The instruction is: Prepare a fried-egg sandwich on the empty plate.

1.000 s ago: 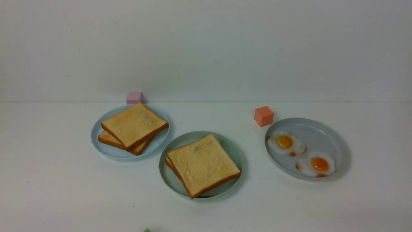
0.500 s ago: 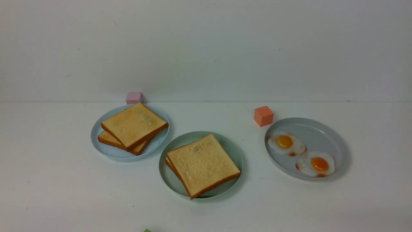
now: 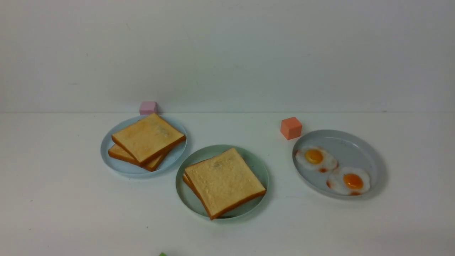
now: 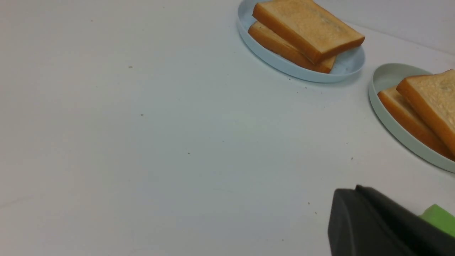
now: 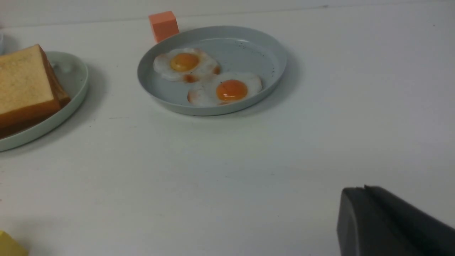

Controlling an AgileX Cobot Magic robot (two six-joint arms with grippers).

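Observation:
The mint-green plate sits mid-table with two golden toast slices stacked on it; whatever lies between them is hidden. Neither arm shows in the front view. In the left wrist view my left gripper hovers low over bare table, short of that plate, its dark jaws pressed together and empty. My right gripper is likewise shut on nothing, well short of the grey plate and the mint-green plate's rim.
A pale blue plate at the left holds a stack of toast. The grey plate at the right holds two fried eggs. A pink cube, an orange cube and a green block stand on the table.

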